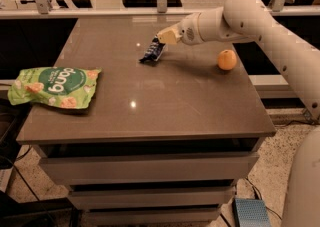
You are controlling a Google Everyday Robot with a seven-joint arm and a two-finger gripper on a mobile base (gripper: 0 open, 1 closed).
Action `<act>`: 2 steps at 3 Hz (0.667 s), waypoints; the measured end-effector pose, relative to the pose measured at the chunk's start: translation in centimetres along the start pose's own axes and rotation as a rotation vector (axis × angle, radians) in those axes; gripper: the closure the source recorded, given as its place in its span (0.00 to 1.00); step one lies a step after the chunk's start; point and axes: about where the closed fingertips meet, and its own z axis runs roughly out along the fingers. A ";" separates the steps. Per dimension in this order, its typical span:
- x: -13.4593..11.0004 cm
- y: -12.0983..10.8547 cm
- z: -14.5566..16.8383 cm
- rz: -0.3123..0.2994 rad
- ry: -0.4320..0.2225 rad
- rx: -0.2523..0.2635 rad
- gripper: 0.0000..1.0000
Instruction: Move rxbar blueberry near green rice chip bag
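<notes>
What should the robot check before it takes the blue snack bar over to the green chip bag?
1. Is the end effector at the rxbar blueberry? Ok: it is right at the bar's upper end, on the far side of the table.
2. Does it have a firm hold on the bar? Cannot tell.
3. Is the green rice chip bag in view? Ok: it lies flat at the table's edge, on the left of the picture.
4. Is the way from bar to bag free? Ok: only bare table top lies between them.
5. Is the orange out of the way? Ok: it sits on the other side of the bar from the bag.
</notes>
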 end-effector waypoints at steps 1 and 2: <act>1.1 4.4 0.0 -0.002 -0.006 -0.117 1.00; 0.0 8.7 0.3 -0.023 -0.058 -0.240 1.00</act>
